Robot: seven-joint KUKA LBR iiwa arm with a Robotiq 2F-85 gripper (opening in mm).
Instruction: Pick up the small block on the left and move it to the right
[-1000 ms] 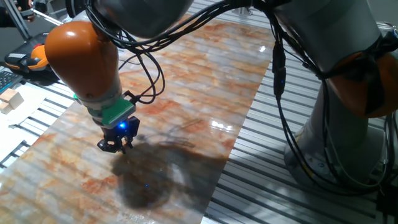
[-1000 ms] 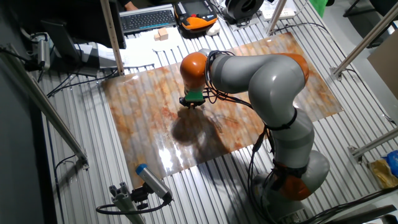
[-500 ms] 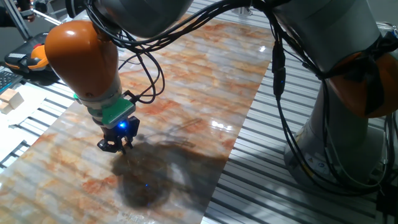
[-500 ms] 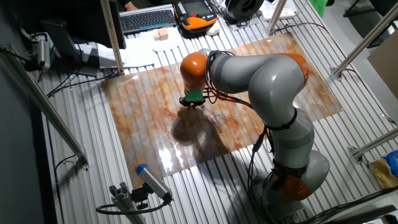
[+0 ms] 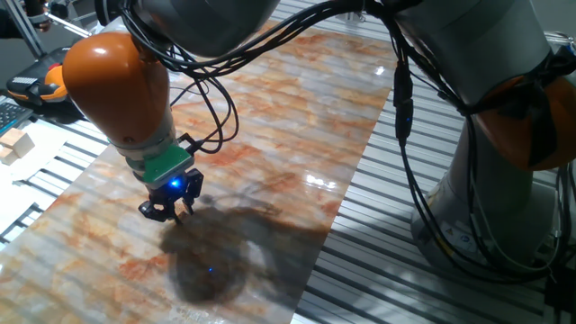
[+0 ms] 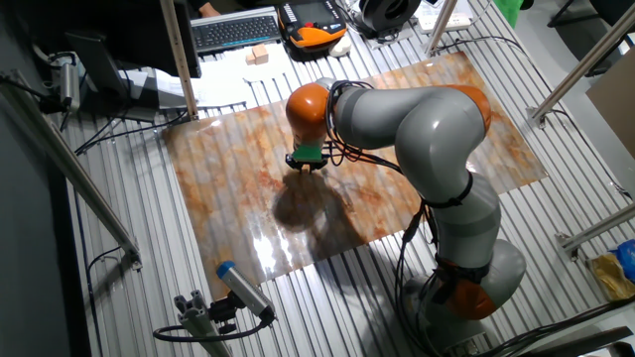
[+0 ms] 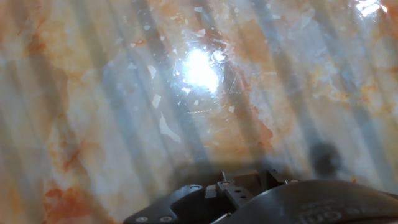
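Observation:
My gripper [image 5: 169,212] hangs just above the orange-and-grey marbled sheet [image 5: 288,117], near its left part, with a blue light lit on the hand. It also shows in the other fixed view [image 6: 306,167], below the orange wrist joint. The dark fingertips are bunched close together; I cannot tell whether they are shut or hold anything. The small block does not show in any view. The hand view shows only the marbled sheet [image 7: 124,93], a bright glare spot, and the gripper's dark base at the bottom edge.
Larger pale wooden blocks [image 5: 13,144] lie on white paper off the sheet's left; they also show in the other fixed view [image 6: 260,55]. A keyboard [image 6: 236,30] and an orange-black pendant [image 6: 313,38] lie behind. Slatted metal table [image 6: 129,297] surrounds the sheet.
The gripper and orange wrist have stayed in the same place over the sheet. Nothing else has moved either.

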